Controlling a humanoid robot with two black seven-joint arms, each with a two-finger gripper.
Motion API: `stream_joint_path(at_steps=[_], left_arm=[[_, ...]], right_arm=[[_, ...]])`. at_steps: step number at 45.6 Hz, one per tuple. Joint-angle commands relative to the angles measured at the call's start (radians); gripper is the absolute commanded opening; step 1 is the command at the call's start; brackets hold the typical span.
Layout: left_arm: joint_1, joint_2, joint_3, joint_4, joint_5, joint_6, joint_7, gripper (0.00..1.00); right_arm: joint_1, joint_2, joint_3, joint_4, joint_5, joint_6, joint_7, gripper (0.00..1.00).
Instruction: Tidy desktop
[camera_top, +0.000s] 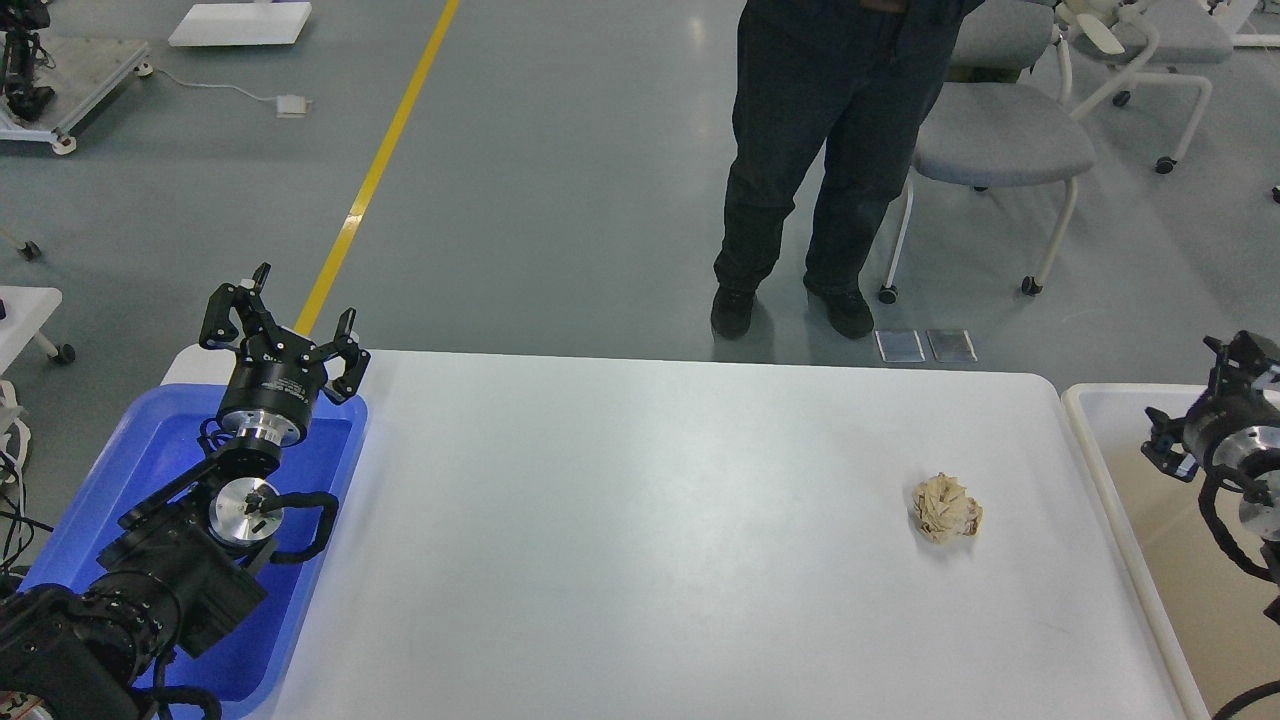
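Observation:
The white desktop (640, 540) holds one crumpled beige paper ball (945, 508) at its right side. My left gripper (285, 320) is open and empty, raised over the far end of the blue tray (130, 460) at the table's left edge. My right gripper (1192, 395) comes in from the right edge above the cream bin (1100, 450). Its fingers look spread and hold nothing. It is right of the paper ball and well apart from it.
A person in dark clothes (820, 150) stands just beyond the table's far edge. A grey wheeled chair (1000, 140) stands behind them. A yellow floor line (370, 180) runs at the far left.

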Motion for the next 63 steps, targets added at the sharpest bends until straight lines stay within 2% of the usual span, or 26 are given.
stream_joint_path(at_steps=[1,20,39,63], left_arm=[[0.000,0.001,0.000,0.000,0.000,0.000,0.001,1.00],[0.000,0.001,0.000,0.000,0.000,0.000,-0.001,1.00],[0.000,-0.001,0.000,0.000,0.000,0.000,-0.001,1.00],[0.000,-0.001,0.000,0.000,0.000,0.000,-0.001,1.00]], right_arm=[[0.032,0.043,0.124,0.050,0.134,0.045,-0.003,1.00],[0.092,0.244,0.182,0.081,0.184,0.045,0.006,1.00],[0.069,0.374,0.182,0.136,0.183,0.051,0.006,1.00],[0.016,0.411,0.190,0.164,0.183,0.102,0.008,1.00]])
